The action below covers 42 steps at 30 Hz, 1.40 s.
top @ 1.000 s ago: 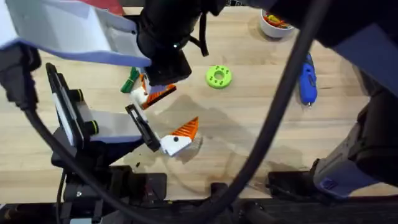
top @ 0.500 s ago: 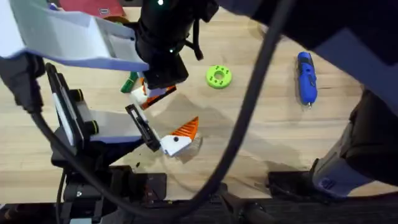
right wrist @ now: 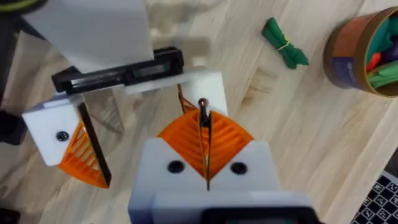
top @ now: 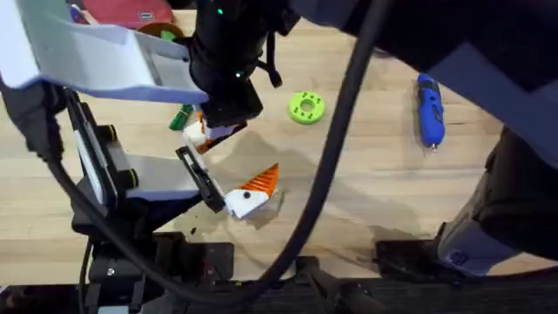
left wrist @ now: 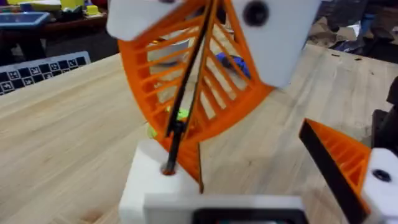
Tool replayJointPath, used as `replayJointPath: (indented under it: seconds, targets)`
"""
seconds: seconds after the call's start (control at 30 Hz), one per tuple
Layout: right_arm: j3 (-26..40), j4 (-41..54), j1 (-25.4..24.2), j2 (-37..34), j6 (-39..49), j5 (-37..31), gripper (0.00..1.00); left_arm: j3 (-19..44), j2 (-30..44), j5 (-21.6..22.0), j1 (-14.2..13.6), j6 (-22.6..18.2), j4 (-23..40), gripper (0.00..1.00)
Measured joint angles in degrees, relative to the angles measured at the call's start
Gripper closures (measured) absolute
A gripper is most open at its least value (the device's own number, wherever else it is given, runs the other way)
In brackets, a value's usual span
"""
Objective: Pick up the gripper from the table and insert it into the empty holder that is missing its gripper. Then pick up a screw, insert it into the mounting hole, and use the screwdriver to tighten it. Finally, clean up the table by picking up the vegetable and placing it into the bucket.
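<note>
Right wrist view, right gripper point(right wrist: 205, 149) pressed closed, green vegetable point(right wrist: 285, 45) beside bucket point(right wrist: 365, 53)

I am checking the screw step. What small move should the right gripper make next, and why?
Probably push the screw straight down. The right gripper is shut on the thin black screw, whose tip sits at the hole in the white block, with most of its length above.
</note>
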State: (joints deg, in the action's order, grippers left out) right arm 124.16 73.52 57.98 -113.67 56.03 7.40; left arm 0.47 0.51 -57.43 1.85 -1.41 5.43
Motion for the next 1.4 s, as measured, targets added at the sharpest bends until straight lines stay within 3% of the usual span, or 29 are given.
replayJointPath:
  seconds: [1.4]
  targets:
    - [0.0, -0.2, 1.01, -1.94, -0.13, 0.16, 0.996, 0.0, 0.0, -0.24, -0.02, 0.37, 0.07, 0.015]
